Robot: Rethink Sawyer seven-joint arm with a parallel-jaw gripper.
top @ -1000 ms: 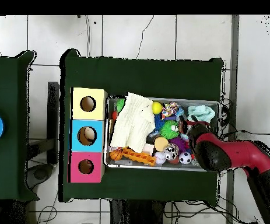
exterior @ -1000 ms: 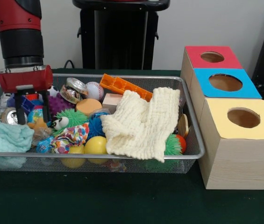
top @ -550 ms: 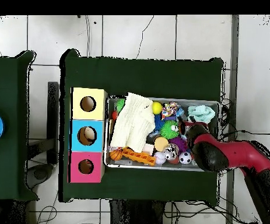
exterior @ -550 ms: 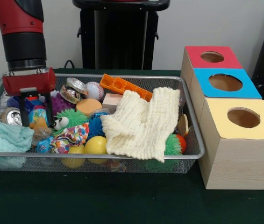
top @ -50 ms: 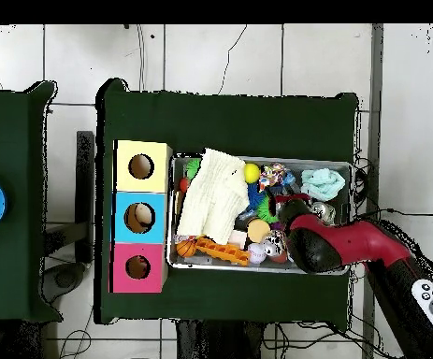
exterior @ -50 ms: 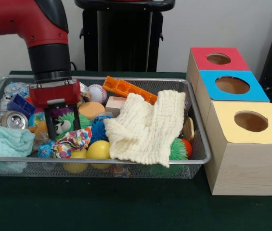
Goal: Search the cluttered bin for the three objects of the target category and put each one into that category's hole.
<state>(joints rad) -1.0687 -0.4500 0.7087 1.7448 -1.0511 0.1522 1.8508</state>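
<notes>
The red and black arm [exterior @ -50 ms: 39, 29] is bent at its elbow and is directed at a slant down into the wire-mesh bin [exterior @ -50 ms: 200, 144]. The gripper [exterior @ -50 ms: 63, 129] is positioned over the left-centre part of the bin. Its two black fingers [exterior @ -50 ms: 51, 129] are held apart, and a green spiky ball with a toy eye [exterior @ -50 ms: 64, 124] is seen between them. Whether the ball is touched by the fingers cannot be determined. In the overhead view, the toys beneath are largely covered by the arm [top @ -50 ms: 337, 245].

The bin is made of fine silver mesh with a rounded metal rim. A cream waffle-textured cloth [exterior @ -50 ms: 148, 127] is draped in loose folds over the right half of the contents. A light blue terry cloth [exterior @ -50 ms: 3, 143] is bunched in the front left corner. An orange plastic block with square recesses [exterior @ -50 ms: 128, 89] is laid near the far rim. A white baseball [exterior @ -50 ms: 97, 92] is placed beside it. A smooth yellow ball [exterior @ -50 ms: 98, 150] and a crumpled multicoloured wrapper [exterior @ -50 ms: 72, 141] are located at the front rim. A shiny metal can [exterior @ -50 ms: 11, 120] is found at the left.

Three wooden boxes are set in a row just beside the bin. Each has a round hole in its top: red [exterior @ -50 ms: 218, 58], blue [exterior @ -50 ms: 232, 85] and yellow [exterior @ -50 ms: 250, 121].
</notes>
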